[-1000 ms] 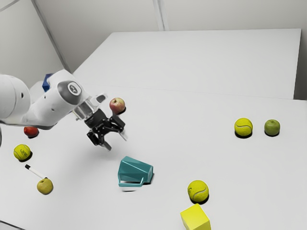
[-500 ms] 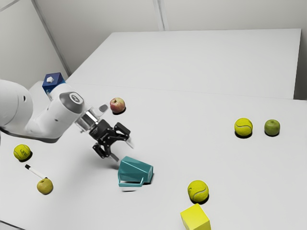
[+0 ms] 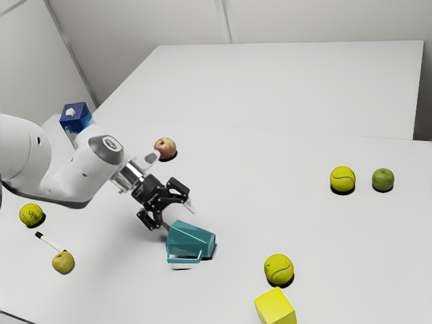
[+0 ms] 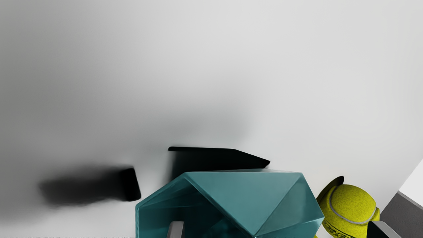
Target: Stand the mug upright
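The teal mug [image 3: 191, 239] lies on its side on the table, its handle toward the exterior view's bottom edge and its mouth toward the exterior view's left. My gripper [image 3: 178, 217] stands open at the mouth end, fingers wide apart. One fingertip is close to the rim, its end partly hidden by the mug; the other hangs above the mug's far side. In the wrist view, one finger of the gripper [image 4: 278, 229] overlaps the dark opening of the mug [image 4: 244, 198], and the other stands past its base end. Contact cannot be told.
A tennis ball [image 3: 279, 269] and a yellow block [image 3: 275, 307] lie toward the exterior view's lower right. A red apple [image 3: 165, 148] is behind the gripper. A marker [image 3: 51, 241], a yellow fruit [image 3: 63, 262] and another tennis ball [image 3: 31, 214] lie at the exterior view's left.
My hand has moved down and toward the exterior view's right, bringing one fingertip to the mug's mouth. The blue box behind the arm has come further into sight. The mug has not moved.
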Motion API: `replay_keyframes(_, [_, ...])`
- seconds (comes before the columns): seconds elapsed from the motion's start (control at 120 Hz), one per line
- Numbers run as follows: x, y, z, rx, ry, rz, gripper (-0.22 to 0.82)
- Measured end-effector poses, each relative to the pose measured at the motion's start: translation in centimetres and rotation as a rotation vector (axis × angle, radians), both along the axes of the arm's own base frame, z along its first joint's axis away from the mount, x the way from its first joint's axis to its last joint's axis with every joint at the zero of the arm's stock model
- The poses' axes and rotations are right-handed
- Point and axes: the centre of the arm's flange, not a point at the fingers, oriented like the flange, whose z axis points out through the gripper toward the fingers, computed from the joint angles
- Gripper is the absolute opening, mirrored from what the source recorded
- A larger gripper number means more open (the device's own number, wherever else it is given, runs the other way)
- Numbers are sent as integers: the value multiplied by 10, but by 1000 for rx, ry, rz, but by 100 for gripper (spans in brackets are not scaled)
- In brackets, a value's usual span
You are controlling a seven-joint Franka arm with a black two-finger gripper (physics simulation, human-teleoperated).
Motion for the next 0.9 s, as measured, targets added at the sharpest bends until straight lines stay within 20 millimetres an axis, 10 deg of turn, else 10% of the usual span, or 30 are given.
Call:
replay_keyframes(0.467, [2, -17, 1, -25, -6, 14, 53])
replay_keyframes(0.9, [5, -25, 5, -36, -15, 32, 1])
